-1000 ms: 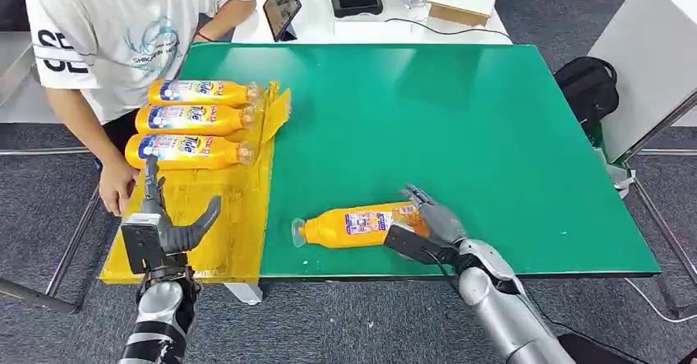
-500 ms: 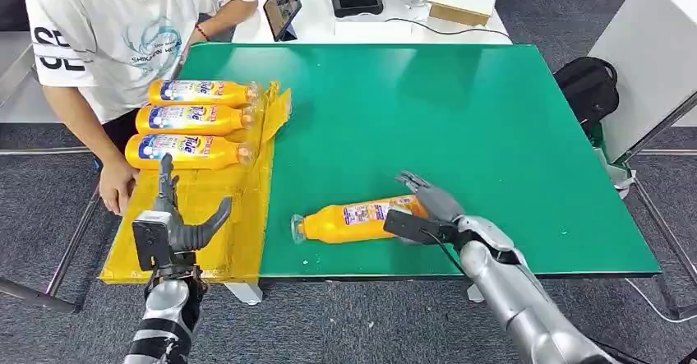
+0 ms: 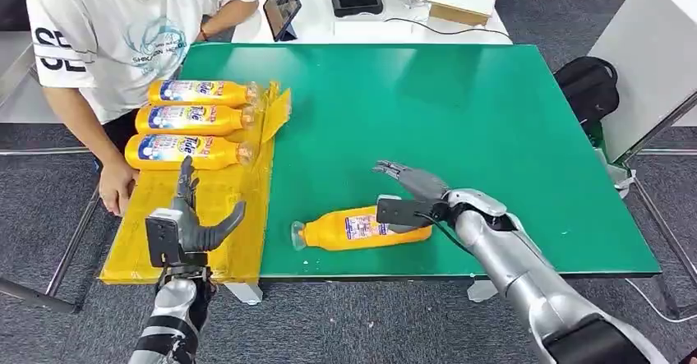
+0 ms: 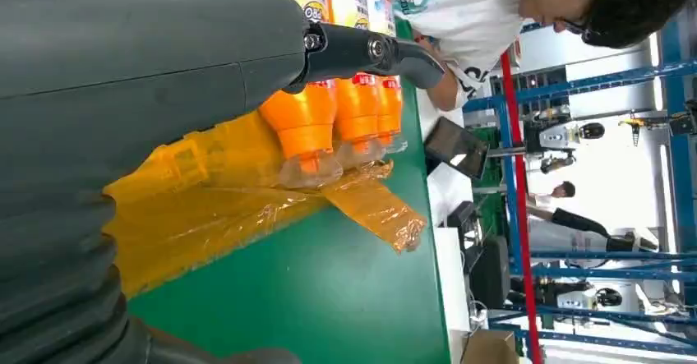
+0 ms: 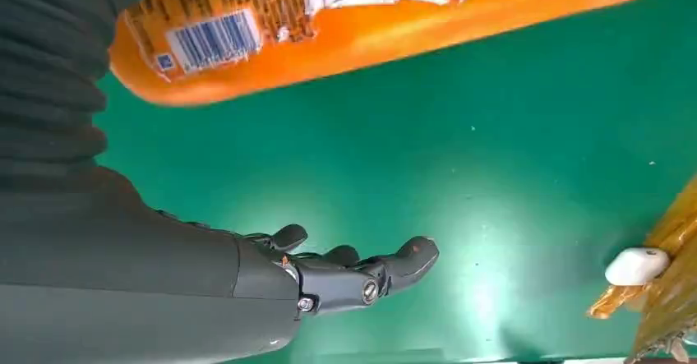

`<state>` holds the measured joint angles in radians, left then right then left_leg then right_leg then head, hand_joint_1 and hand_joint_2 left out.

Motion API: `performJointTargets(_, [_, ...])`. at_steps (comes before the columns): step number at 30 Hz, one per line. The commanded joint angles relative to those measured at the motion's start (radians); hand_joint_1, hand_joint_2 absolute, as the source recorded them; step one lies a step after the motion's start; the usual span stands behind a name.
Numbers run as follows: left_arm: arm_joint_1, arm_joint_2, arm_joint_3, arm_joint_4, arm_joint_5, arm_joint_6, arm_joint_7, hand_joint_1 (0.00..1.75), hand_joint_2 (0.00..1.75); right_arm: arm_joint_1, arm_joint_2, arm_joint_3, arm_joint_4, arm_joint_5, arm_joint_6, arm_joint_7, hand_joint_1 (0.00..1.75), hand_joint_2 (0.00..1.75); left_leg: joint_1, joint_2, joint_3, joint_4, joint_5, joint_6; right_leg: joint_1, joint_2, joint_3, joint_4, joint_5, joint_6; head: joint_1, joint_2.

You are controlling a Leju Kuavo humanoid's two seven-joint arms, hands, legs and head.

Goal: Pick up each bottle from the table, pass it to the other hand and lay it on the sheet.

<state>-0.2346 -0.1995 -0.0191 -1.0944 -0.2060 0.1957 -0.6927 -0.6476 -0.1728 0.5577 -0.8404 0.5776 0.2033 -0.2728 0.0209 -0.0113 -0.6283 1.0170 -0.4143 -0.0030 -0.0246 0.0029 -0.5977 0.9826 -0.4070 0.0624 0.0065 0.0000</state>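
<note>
Nearest the green surface's (image 3: 460, 109) front edge, the left hand (image 3: 185, 224) hovers over the near part of the yellow sheet (image 3: 218, 195), fingers spread wide and holding nothing. Just to the sheet's right an orange bottle (image 3: 353, 227) lies on its side on the surface, cap toward the sheet, with the right hand (image 3: 411, 195) above its base end, fingers extended and apart, gripping nothing. Farther along the sheet three more bottles (image 3: 193, 118) lie side by side, beside a seated person (image 3: 107, 35).

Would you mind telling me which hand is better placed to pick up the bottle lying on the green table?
Right. The right hand hovers open directly above the bottle, while the left hand is raised over the sheet, well away.
</note>
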Motion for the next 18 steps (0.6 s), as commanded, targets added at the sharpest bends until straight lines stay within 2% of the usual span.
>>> performJointTargets(1, [-0.058, 0.008, -0.028, 0.104, 0.015, -0.032, 0.020, 0.00, 1.75, -0.108, -0.020, 0.130, 0.099, -0.063, 0.076, -0.030, 0.00, 1.75, 0.000, 0.002, 0.004, 0.000, -0.002, 0.001, 0.001, 0.001, 0.003, 0.001, -0.001, -0.004, 0.000, 0.000])
performJointTargets(9, [-0.088, 0.008, -0.070, 0.167, 0.005, -0.037, 0.029, 0.00, 1.75, -0.114, -0.026, 0.239, 0.168, -0.146, 0.087, -0.036, 0.00, 1.75, 0.000, 0.000, 0.003, -0.001, 0.000, 0.001, 0.000, -0.001, 0.003, -0.001, -0.001, -0.002, 0.000, 0.000])
performJointTargets(13, [-0.093, 0.006, -0.078, 0.171, 0.004, -0.026, 0.028, 0.00, 1.75, -0.080, 0.001, 0.240, 0.163, -0.173, 0.045, -0.054, 0.00, 1.75, 0.000, 0.000, 0.003, -0.001, -0.001, 0.001, 0.001, 0.000, 0.003, -0.001, -0.001, -0.002, 0.000, 0.000])
performJointTargets(18, [-0.103, 0.003, -0.084, 0.184, 0.008, -0.026, 0.035, 0.00, 1.75, -0.078, 0.017, 0.262, 0.170, -0.189, 0.048, -0.039, 0.00, 1.75, 0.000, 0.001, 0.004, -0.001, -0.001, 0.001, 0.001, 0.000, 0.004, 0.000, -0.001, -0.003, 0.000, 0.000])
